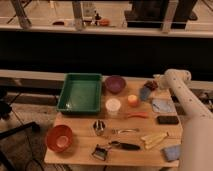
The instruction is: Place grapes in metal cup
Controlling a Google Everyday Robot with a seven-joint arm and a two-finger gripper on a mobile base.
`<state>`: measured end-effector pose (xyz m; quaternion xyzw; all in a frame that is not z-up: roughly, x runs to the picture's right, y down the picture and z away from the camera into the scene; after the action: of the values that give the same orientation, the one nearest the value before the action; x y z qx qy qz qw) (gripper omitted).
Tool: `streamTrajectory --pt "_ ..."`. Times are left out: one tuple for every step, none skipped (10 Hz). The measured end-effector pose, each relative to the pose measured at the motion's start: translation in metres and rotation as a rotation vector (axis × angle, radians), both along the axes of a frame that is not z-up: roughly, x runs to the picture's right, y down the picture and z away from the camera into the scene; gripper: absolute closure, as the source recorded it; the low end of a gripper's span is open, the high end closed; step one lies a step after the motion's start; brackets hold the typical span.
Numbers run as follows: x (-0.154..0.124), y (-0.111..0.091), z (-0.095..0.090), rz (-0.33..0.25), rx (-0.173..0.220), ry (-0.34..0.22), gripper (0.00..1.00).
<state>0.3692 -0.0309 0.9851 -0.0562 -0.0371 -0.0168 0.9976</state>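
Observation:
The grapes [150, 85], a small dark red-purple bunch, lie at the back right of the wooden table [80, 150], just behind a blue cup [144, 93]. My gripper [155, 84] is at the end of the white arm [180, 92] that comes in from the right. It sits right at the grapes, on their right side. The metal cup [99, 127], small and shiny, stands upright near the table's middle front, far to the left and nearer than the gripper.
A green tray [80, 92] is at the back left, with a purple bowl [115, 84] beside it. A white cup [113, 106], an orange cup [132, 100], an orange bowl [59, 138], a blue cloth [161, 105], a black block [167, 120] and utensils [120, 145] are spread around.

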Motion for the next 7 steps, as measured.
streamTrajectory --pt "-0.001 0.001 0.004 -0.008 0.004 0.001 0.20" --pt "0.001 0.001 0.011 -0.018 0.016 0.003 0.20" --pt "0.003 0.002 0.015 -0.021 0.024 0.005 0.20" --pt "0.004 0.001 0.017 -0.023 0.033 0.007 0.20" --pt "0.006 0.000 0.020 -0.026 0.048 0.010 0.20" --pt "0.007 -0.003 0.021 -0.028 0.063 0.013 0.20" --pt "0.007 -0.006 0.021 -0.029 0.075 0.014 0.20"
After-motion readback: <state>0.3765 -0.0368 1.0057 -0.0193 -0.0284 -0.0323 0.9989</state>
